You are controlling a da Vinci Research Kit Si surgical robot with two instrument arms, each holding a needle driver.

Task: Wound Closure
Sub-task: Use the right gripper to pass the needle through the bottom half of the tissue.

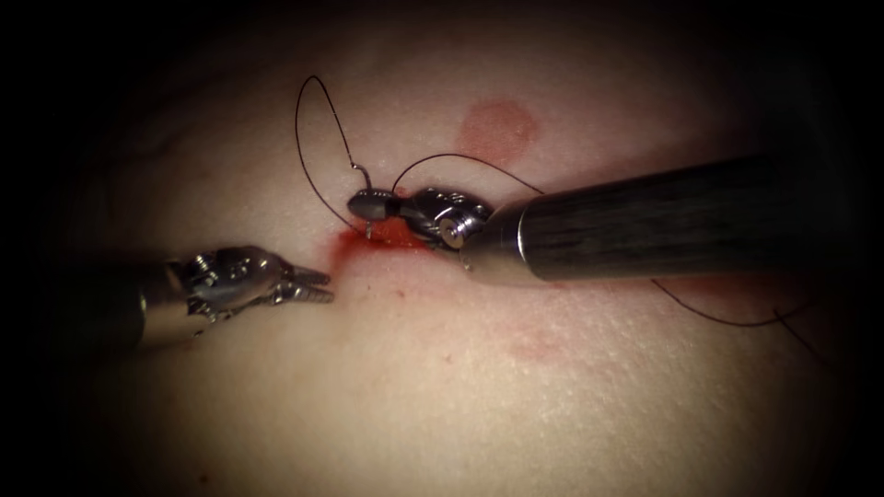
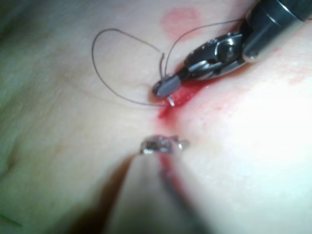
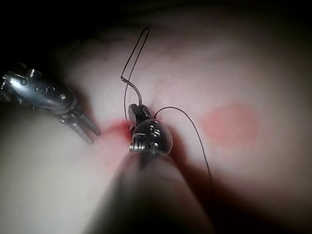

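The right tool [image 1: 368, 206] reaches in over the cut [image 1: 391, 236], its jaws shut on the curved needle [image 1: 362, 173] near mid-curve. The needle's lower end [image 1: 368, 230] dips into the red fluid at the cut's left end and touches the tissue. Its upper end carries the dark thread [image 1: 304, 120], which loops up and back down to the cut. A second strand [image 1: 479, 161] arcs right and passes behind the shaft. The left tool [image 1: 316, 285] hovers left of the cut, open and holding nothing. The right wrist view shows the right tool [image 3: 134, 112] on the needle [image 3: 137, 96], and the left wrist view shows the left tool [image 2: 163, 145].
A round pink stain [image 1: 497, 124] marks the tissue beyond the cut. The right tool's dark shaft [image 1: 663, 221] lies across the right half of the scene, with thread [image 1: 727, 322] trailing on the tissue below it. Pale tissue [image 1: 442, 396] stretches toward the front.
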